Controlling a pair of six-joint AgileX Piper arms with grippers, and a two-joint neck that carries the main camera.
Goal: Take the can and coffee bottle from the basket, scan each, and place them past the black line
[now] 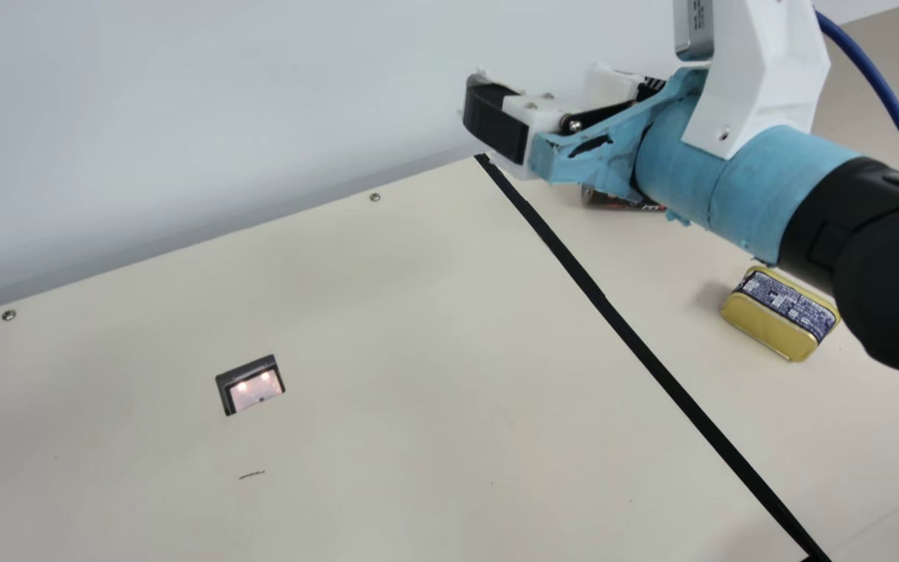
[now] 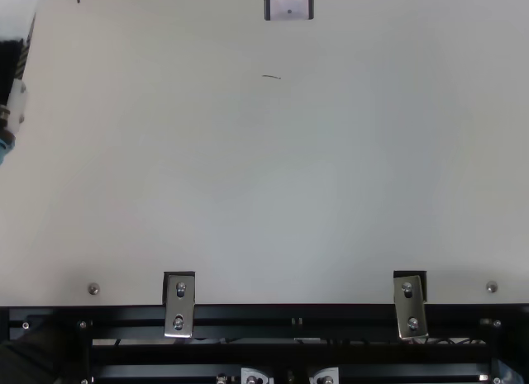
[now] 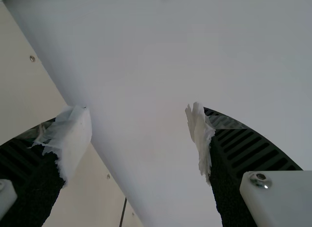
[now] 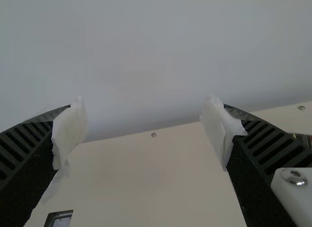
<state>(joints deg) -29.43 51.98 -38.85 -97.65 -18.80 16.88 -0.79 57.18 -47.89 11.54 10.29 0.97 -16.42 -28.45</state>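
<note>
Right gripper [image 4: 144, 139], left gripper [image 3: 139, 144]: wide open, empty. If you swing right arm [image 1: 754, 191] low, it could knock dark container [image 1: 621, 201] or gold can [image 1: 769, 324], both past black line [image 1: 605, 304].

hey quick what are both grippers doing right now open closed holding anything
Left gripper: open, nothing between its fingers.
Right gripper: open, holding nothing.
</note>
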